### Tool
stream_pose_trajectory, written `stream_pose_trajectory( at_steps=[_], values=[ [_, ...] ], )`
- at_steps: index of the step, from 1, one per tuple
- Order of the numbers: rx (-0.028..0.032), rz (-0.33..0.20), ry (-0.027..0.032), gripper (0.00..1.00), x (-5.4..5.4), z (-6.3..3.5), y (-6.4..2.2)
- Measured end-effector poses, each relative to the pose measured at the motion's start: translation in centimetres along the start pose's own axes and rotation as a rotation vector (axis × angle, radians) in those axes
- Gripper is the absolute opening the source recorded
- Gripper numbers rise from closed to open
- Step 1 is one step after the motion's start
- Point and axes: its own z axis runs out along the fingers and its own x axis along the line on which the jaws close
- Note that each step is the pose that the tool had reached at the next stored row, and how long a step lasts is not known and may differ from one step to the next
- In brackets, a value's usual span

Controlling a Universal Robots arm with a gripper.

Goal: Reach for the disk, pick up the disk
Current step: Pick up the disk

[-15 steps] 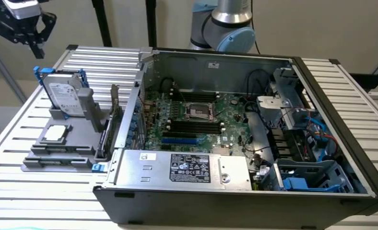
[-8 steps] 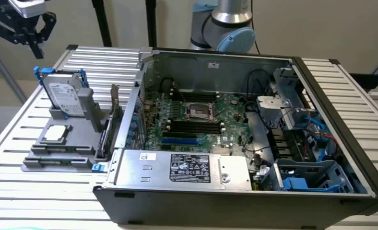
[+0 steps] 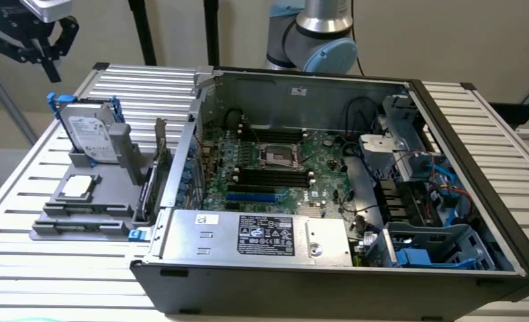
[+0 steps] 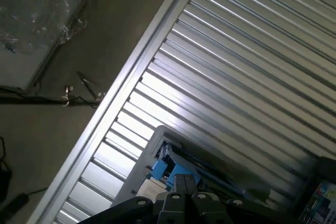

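While the disk (image 3: 92,131) sits upright in its grey holder (image 3: 85,204) mid-left, the gripper (image 3: 37,57) hangs upper left, fingers closed together, holding and touching nothing.

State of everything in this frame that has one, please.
disk: standing upright in the grey fixture, not gripped.
gripper: up above the disk, apart from it.
computer case: open, side panel off, motherboard exposed.
chip: lying flat on the grey fixture.
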Motion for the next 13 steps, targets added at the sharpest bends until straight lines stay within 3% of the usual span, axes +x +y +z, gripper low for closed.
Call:
stream_pose_trajectory(
  at_steps=[13],
  values=[
    [-0.0001,-0.237,0.0086,0.11,0.0,0.0,0.0]
  ],
)
